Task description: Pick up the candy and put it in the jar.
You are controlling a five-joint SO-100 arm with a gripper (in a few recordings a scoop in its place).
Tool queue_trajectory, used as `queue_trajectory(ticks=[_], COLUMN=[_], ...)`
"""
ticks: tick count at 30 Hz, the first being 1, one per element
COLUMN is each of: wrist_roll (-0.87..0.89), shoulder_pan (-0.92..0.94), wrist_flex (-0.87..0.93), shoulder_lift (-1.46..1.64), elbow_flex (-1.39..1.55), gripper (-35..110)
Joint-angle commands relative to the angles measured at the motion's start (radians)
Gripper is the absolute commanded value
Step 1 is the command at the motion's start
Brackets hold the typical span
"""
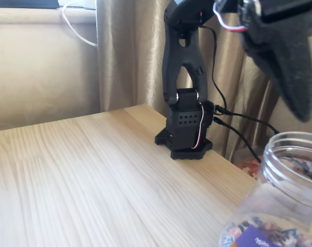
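In the fixed view the black claw (295, 77) hangs at the upper right of the frame, blurred, just above the open mouth of the jar (290, 170) at the lower right; I cannot tell if it holds something. The arm's base (186, 135) stands on the wooden bench (94, 175) before a curtain (130, 51).

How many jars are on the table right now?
1. The jar stands at the table's near right corner in the fixed view, mouth open, below the pincer. Others may sit outside the frame.
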Motion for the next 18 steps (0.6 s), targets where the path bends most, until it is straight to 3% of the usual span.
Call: queue_trajectory(ticks=[1, 10, 18], wrist_roll=[-0.049, -0.204, -0.307], shoulder_pan=[0.114, 0.574, 0.877], wrist_flex=[0.009, -0.120, -0.287], shoulder_lift=[0.028, 0.218, 0.463], elbow_flex=[-0.061, 0.259, 0.732], gripper=[0, 0, 0])
